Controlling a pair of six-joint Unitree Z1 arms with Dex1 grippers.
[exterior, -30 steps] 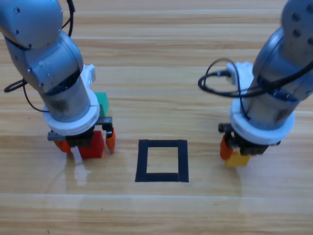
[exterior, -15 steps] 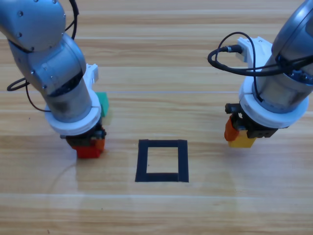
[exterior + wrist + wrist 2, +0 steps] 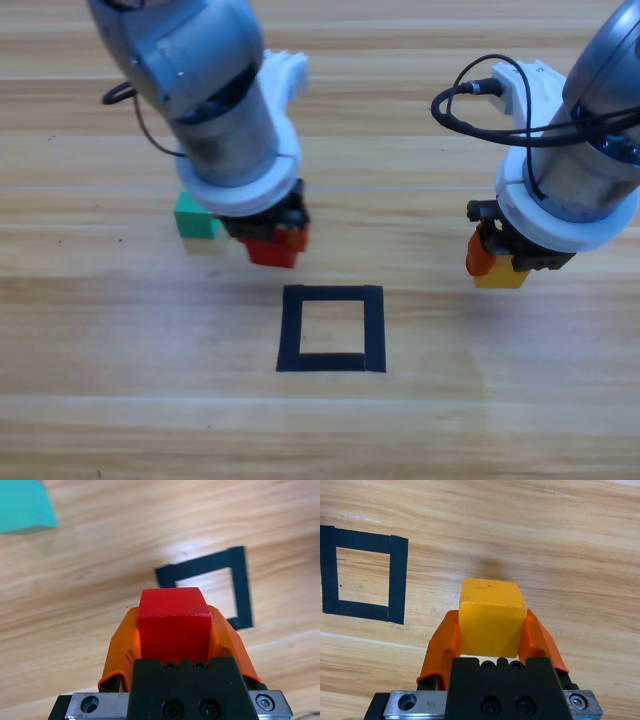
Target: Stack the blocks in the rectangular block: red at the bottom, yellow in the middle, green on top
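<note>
Now left gripper point(image 3: 174, 630) clamps red cube point(image 3: 271, 251), held just above-left of black tape square point(image 3: 331, 328), clear of its outline. Right gripper point(image 3: 491, 632) grips yellow cube point(image 3: 502, 275), right of square. Teal-green cube point(image 3: 196, 218) rests on table point(image 3: 100, 380), left of red.

One camera looks down on the desk point(image 3: 120, 400) from overhead. Each wrist camera peers close along its own gripper; all three share the black tape square point(image 3: 331, 328) ahead of both.
</note>
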